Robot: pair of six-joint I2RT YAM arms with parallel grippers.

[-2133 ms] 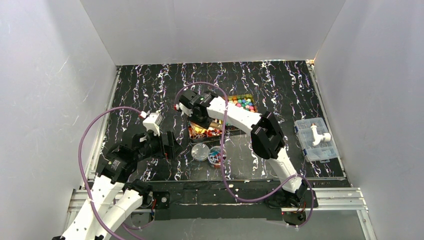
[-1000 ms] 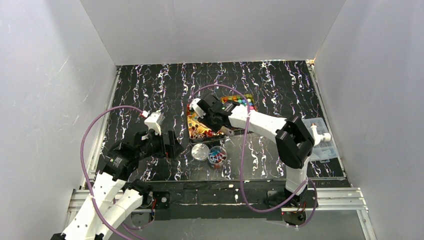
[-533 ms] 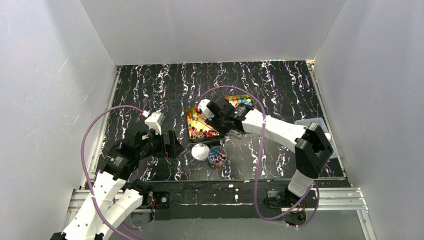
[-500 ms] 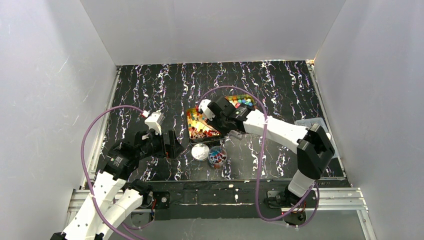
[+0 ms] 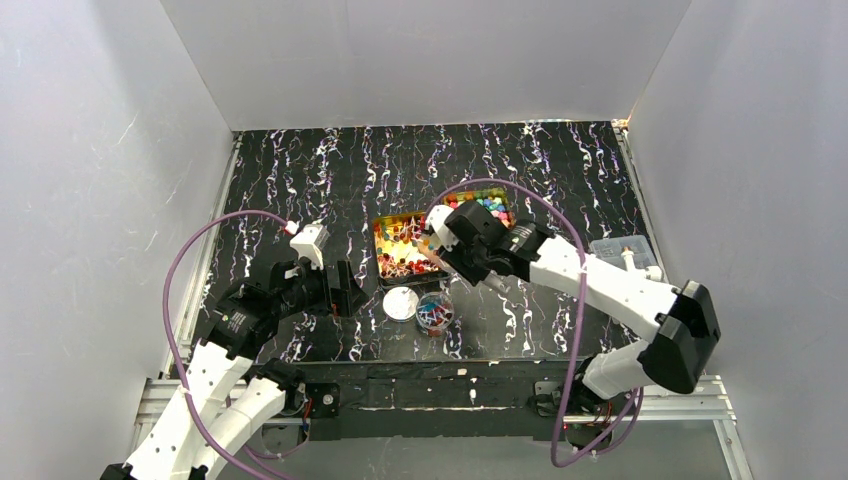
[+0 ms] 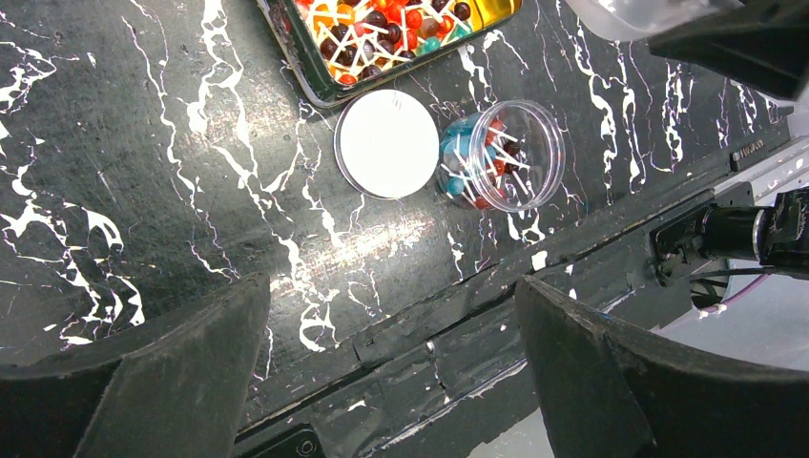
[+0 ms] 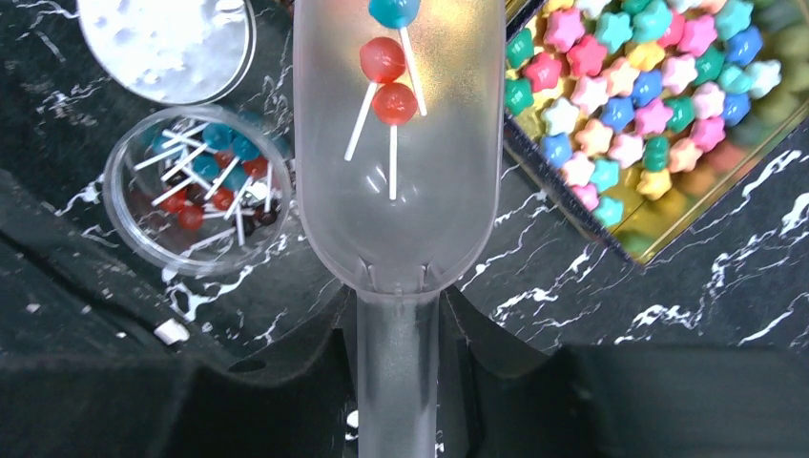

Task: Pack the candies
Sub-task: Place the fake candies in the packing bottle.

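Mid-transfer: holding a few candies (image 7: 386,81) in a clear scoop (image 7: 401,219), handle clenched in right gripper (image 7: 398,355), bowl just beside the open jar (image 7: 111,196). Next, calls for centring over the jar mouth, then tipping gently. Left gripper (image 6: 391,343) spread wide, grasping nothing.

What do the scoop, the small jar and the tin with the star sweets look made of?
Scoop: likely frosted plastic, milky and half see-through. Jar: clear and glossy, lollipops sharp through its wall; plastic or glass, cannot tell. Tin: looks like gold-coloured metal, its bare floor shiny and reflective.
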